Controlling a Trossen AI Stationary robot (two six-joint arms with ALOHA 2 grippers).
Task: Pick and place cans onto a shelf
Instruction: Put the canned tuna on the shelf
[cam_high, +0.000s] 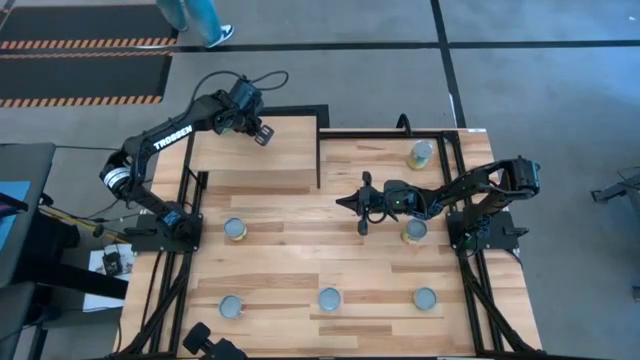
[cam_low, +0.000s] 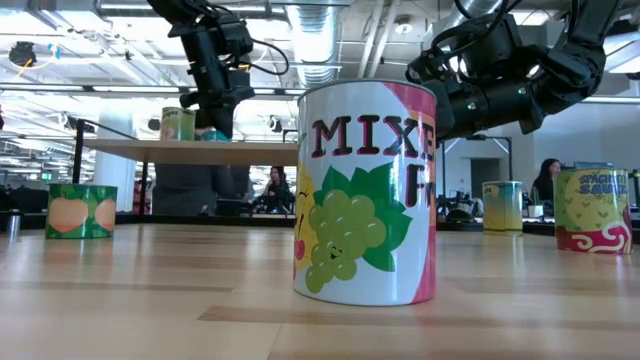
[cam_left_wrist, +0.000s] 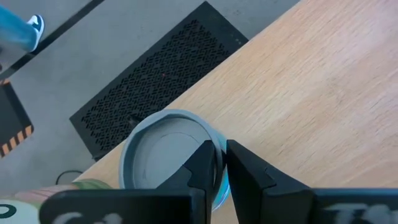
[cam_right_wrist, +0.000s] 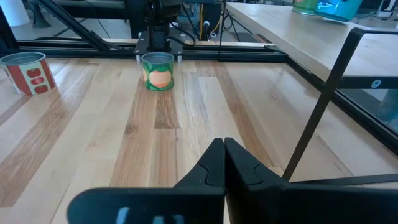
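Observation:
The shelf (cam_high: 255, 160) is a pale plywood platform at the table's far left. A can with a silvery-blue top (cam_left_wrist: 163, 152) stands on the shelf close to its far edge, and a second can (cam_low: 178, 123) stands beside it. My left gripper (cam_left_wrist: 221, 149) slants down over the first can's rim, its fingers a narrow gap apart; the arm hides this can in the high view. My right gripper (cam_high: 342, 203) hovers shut over the middle of the table, pointing toward the table's left edge, touching nothing. My left gripper comes down at a slant from the table's far side. One finger (cam_left_wrist: 205, 162) lies over the can's top and the other (cam_left_wrist: 245, 171) outside its wall, with the rim (cam_left_wrist: 219, 183) in the thin gap. I cannot tell whether they touch it. The can stands upright on the shelf.
Several cans stand upright on the plank table: one at the far right (cam_high: 421, 153), one under my right arm (cam_high: 414, 231), one by the left arm's base (cam_high: 235, 229), and three along the near side (cam_high: 329, 298). A black frame (cam_high: 320, 150) borders the shelf.

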